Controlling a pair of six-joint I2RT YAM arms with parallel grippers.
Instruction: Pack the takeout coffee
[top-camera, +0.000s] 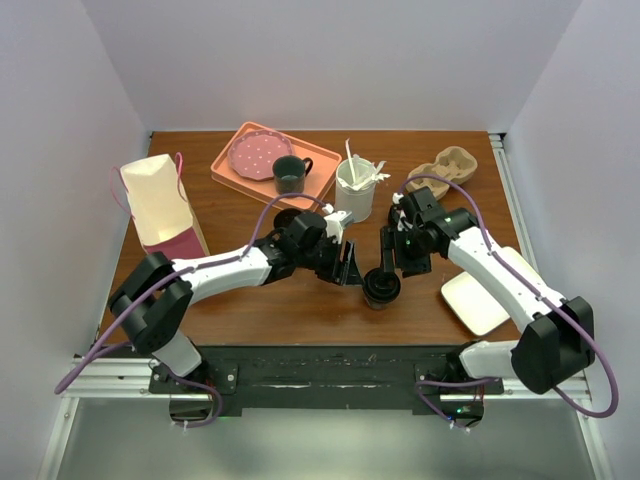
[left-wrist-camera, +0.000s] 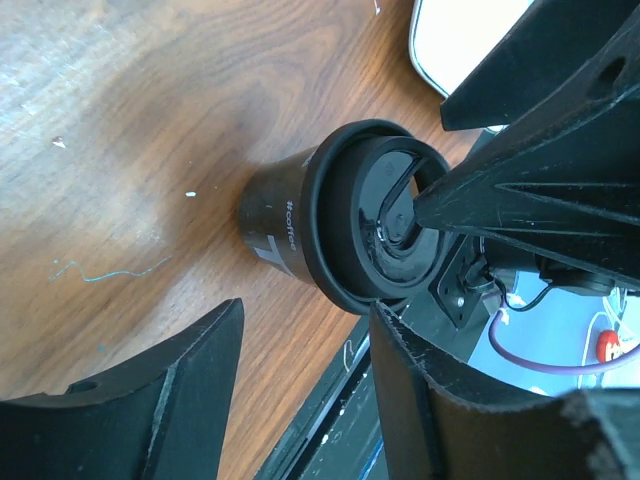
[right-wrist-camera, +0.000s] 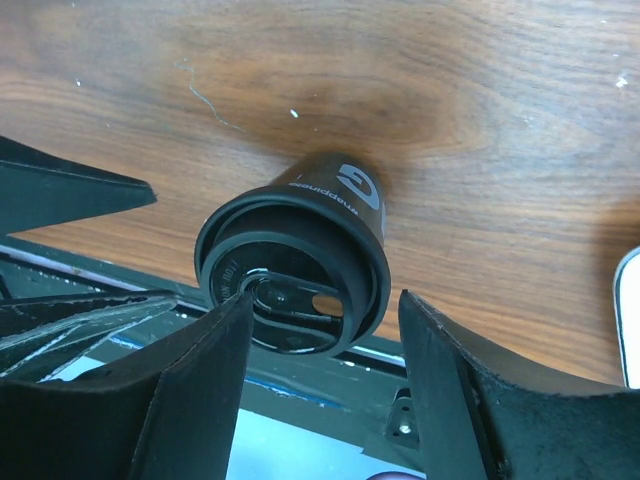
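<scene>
Glossy wood table, lower centre, bears the paper coffee cup upright (round lid skyward); left gripper and right gripper gape.

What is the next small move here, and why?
Probably close the right gripper on the takeout coffee: its open fingers straddle the lid, and the coffee stands upright on the table. The left gripper, also open, sits just beside it.

**Colours on my feeds**

I see the takeout coffee all black, lid included, with white lettering on its side. The desk is brown woodgrain flecked with pale specks. I also make out an orange tray, a pink plate dotted white, a dark mug, a cream bag with a maroon side, and a tan cardboard carrier.
</scene>
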